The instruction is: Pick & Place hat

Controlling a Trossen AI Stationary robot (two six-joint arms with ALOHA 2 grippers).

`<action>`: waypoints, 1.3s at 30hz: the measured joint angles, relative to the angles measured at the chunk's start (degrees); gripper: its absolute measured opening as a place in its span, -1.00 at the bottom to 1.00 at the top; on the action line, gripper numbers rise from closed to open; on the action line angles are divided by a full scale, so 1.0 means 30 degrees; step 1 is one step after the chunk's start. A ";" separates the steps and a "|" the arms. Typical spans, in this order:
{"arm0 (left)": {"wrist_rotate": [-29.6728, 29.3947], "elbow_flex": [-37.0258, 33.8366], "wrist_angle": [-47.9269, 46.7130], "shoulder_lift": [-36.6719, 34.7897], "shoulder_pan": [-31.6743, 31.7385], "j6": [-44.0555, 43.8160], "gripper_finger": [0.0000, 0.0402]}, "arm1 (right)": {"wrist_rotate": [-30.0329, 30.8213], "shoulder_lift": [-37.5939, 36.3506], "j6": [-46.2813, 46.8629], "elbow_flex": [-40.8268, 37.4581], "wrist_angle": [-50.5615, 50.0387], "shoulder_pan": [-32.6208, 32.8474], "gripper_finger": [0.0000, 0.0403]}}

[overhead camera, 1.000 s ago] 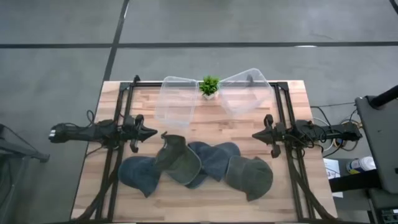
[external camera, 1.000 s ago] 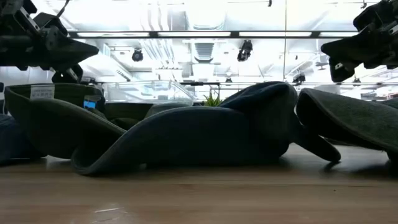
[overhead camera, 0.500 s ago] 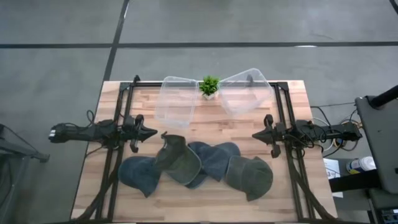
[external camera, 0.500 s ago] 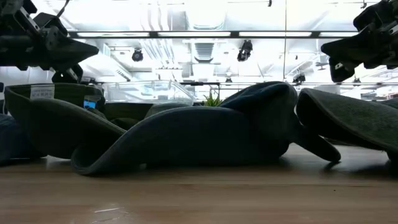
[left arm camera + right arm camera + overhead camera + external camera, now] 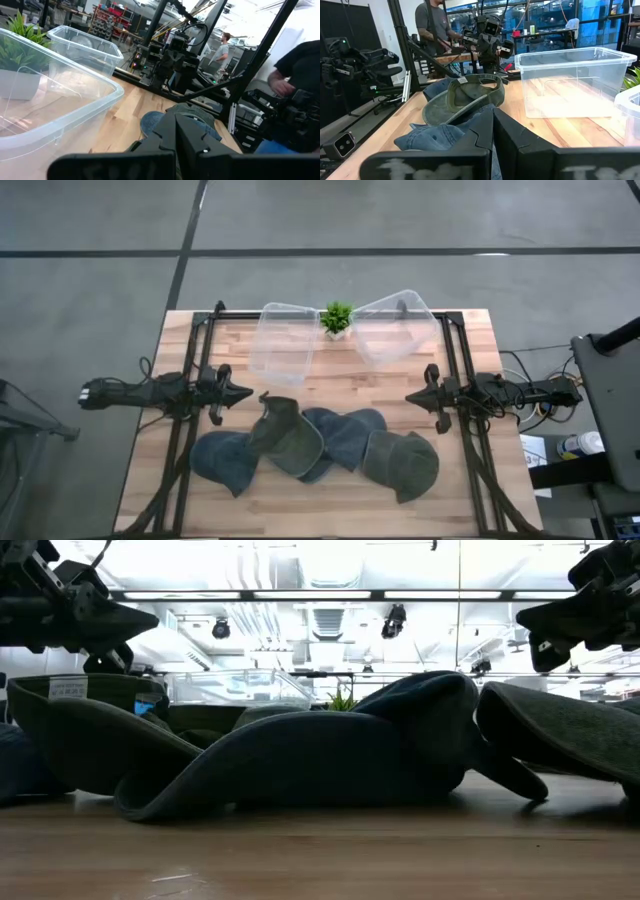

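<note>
4 soft blue and olive fabric hats (image 5: pixel 315 445) are strewn along the wooden counter (image 5: pixel 470 340) between 2 clenched, empty tools, left tool (image 5: pixel 247 392) nearest the olive one (image 5: pixel 285 438), right tool (image 5: pixel 409 397) opposite.

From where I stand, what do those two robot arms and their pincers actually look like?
Both are slim, matte black and jointed. The left gripper and right gripper each taper to two dark, wedge-shaped fingers. Black cables run along the arms; the right arm's cables trail off the table edge.
</note>
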 joint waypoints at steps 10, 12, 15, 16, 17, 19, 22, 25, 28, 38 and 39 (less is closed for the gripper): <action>0.0000 -0.0004 -0.0003 0.0000 -0.0006 0.0005 -1.00 | -0.0004 0.0001 0.0000 -0.0001 -0.0001 0.0000 -0.96; -0.0003 -0.0002 0.0000 0.0000 0.0002 0.0005 -1.00 | -0.0003 -0.0003 0.0000 0.0005 -0.0004 -0.0002 -0.96; -0.0003 0.0000 -0.0003 0.0000 -0.0006 -0.0002 -1.00 | -0.0001 -0.0005 0.0000 0.0005 -0.0005 -0.0005 -0.96; -0.0003 -0.0006 0.0005 0.0000 0.0002 -0.0003 -1.00 | 0.0001 0.0001 0.0000 0.0005 -0.0006 0.0000 -0.96; 0.0003 0.0001 -0.0001 0.0000 0.0000 0.0003 -1.00 | -0.0006 -0.0006 0.0000 -0.0001 0.0001 0.0000 -0.96; 0.0000 -0.0006 0.0001 0.0000 -0.0003 0.0005 -1.00 | 0.0001 0.0001 0.0000 -0.0001 0.0034 0.0000 -0.96; 0.0002 -0.0002 0.0002 0.0000 -0.0002 0.0005 -1.00 | 0.0001 -0.0006 0.0000 -0.0001 0.0045 -0.0005 -0.96; 0.0005 -0.0006 0.0005 0.0000 0.0002 0.0005 -1.00 | 0.0015 -0.0006 -0.0027 0.0006 0.0045 0.0000 -0.96; -0.0002 -0.0006 0.0004 0.0000 0.0001 -0.0001 -1.00 | 0.0621 0.0073 -0.0585 0.0004 0.0080 -0.0002 -0.96; -0.0086 -0.0003 0.0005 0.0000 0.0002 0.1176 -1.00 | 0.0966 0.0079 -0.1195 0.0006 0.0460 0.0000 -0.96; -0.0097 -0.0006 0.0005 0.0000 0.0002 0.1401 -1.00 | 0.1166 0.0097 -0.1203 0.0006 0.0433 -0.0001 -0.96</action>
